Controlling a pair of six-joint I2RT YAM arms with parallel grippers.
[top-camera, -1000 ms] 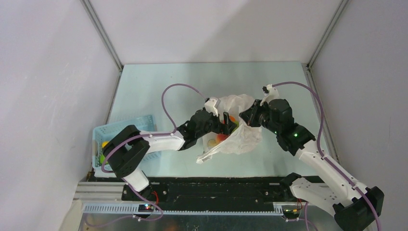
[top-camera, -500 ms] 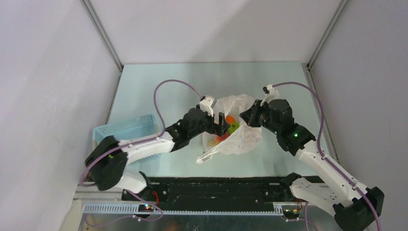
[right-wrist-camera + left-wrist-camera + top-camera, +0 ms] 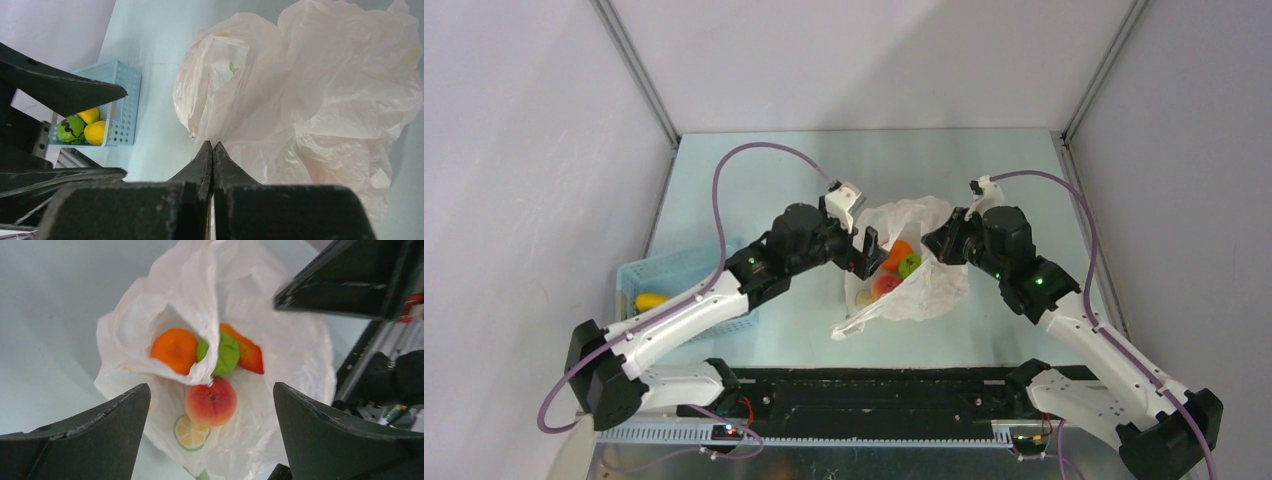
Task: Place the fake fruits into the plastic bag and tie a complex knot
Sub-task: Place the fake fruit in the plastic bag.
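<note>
currently right gripper [image 3: 212, 150], jaws pressed together on the plastic bag [image 3: 325, 90] rim, holds its mouth up; left gripper [image 3: 869, 253], jaws spread and empty, hovers over the orange [image 3: 175, 350] and peach [image 3: 210, 401] inside.

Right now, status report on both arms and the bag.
Left end effector open, empty, above bag mouth. Right end effector shut on bag edge. Four fruits inside; more in basket. Bag untied.
</note>
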